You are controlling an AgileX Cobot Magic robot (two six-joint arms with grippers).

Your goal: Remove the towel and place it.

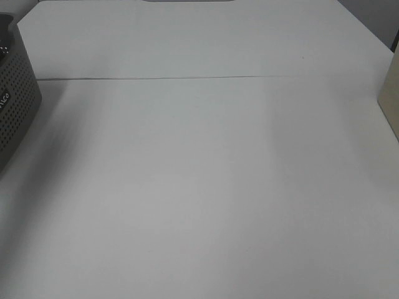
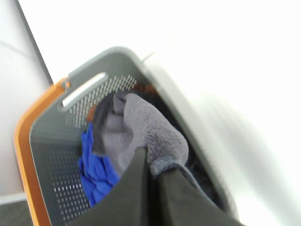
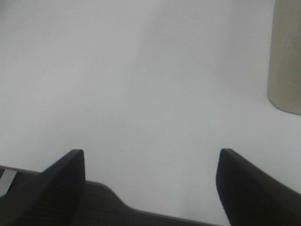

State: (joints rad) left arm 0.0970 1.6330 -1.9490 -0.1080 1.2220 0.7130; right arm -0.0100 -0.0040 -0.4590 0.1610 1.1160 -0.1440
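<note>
The white, flat surface (image 1: 206, 187) fills the high view and carries little. At its left edge stands the grey perforated plastic basket (image 1: 15, 99) with an orange rim and a slot handle. A pale beige upright object (image 1: 391, 87) sits at the right edge.

The grey, fleecy rectangular towel (image 2: 146, 127) hangs from the left gripper, being lifted out of the basket, above a bright blue crumpled cloth (image 2: 96, 174). Darker fabric lies deeper beside it. The left gripper (image 2: 153, 172) is clamped on a hemmed fold at the top of the towel. The right gripper (image 3: 151, 153) hangs spread wide over bare surface near the beige object and holds nothing.

The pinch takes only a small fold, so the towel's weight could probably pull it free on the lift. The blue cloth lies right under it and may be dragged out with it. A trailing end could also catch the basket rim and tug the basket along the left edge.

White lettering (image 1: 4, 99) shows on the basket's outer wall, cut off by the picture's edge and too small to read with certainty.
</note>
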